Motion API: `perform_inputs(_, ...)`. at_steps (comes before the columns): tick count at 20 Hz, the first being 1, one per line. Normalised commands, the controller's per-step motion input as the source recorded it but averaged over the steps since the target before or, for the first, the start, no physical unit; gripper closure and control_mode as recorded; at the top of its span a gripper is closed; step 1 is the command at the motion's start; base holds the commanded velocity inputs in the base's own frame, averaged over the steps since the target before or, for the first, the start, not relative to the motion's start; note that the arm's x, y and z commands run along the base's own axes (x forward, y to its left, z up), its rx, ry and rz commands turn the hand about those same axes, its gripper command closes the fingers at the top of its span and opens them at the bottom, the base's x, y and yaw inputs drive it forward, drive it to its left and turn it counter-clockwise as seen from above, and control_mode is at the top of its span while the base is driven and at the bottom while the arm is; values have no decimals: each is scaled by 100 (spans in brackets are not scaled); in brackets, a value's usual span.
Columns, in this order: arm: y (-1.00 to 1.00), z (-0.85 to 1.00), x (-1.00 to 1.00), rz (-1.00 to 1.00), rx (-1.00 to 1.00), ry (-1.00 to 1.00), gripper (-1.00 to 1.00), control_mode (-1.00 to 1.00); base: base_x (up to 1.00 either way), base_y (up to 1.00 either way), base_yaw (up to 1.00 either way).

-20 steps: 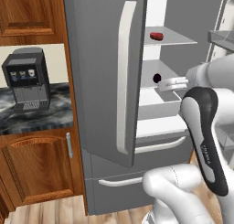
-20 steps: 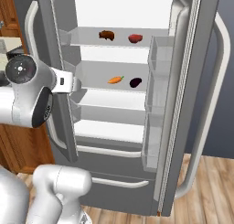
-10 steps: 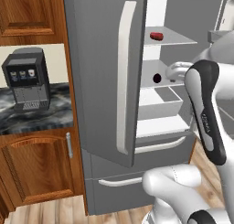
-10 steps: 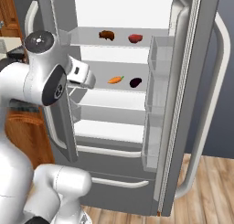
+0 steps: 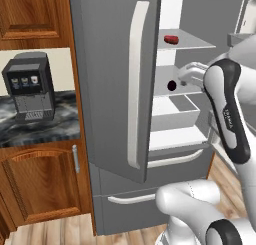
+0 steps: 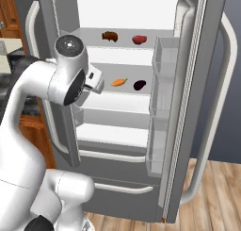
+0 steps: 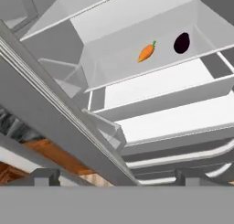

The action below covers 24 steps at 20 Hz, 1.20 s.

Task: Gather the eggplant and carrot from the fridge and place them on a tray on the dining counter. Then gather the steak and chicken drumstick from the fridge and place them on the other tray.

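Carrot (image 7: pixel 146 52) and eggplant (image 7: pixel 181 43) lie ahead of the raised arm's parted jaws.

No readable text anywhere (the arm's (image 5: pixel 231 120) small marking is too blurred).

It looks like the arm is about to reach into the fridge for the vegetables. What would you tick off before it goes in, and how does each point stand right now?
1. Fridge doors open, shelves reachable: ok.
2. Carrot and eggplant in sight, side by side on the second shelf and apart from each other: ok.
3. Tool open wide, nothing between its fingertips: ok.
4. Tool pointed at the vegetables: not ok; in the hand view they sit high and off to one side.
5. Path to that shelf free of the left door's bins: cannot tell; the door edge crosses close in the hand view.
6. Chicken drumstick and the red meat beside it on the shelf above, out of the way: ok.
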Motion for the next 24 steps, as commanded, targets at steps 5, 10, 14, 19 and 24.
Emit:
perform_inputs(5, 12, -17, 38, 0, 25, -6, -100, -100, 0, 0, 0)
perform_inputs(10, 7, -9, 44, 2, 27, -4, -100, -100, 0, 0, 0)
perform_inputs(14, 11, -8, 39, 5, 25, -3, -100, -100, 0, 0, 0)
perform_inputs(19, 26, -10, 30, 8, 16, -2, -100, -100, 0, 0, 0)
perform_inputs(24, 35, -1, 31, 11, 12, 0, -100, -100, 0, 0, 0)
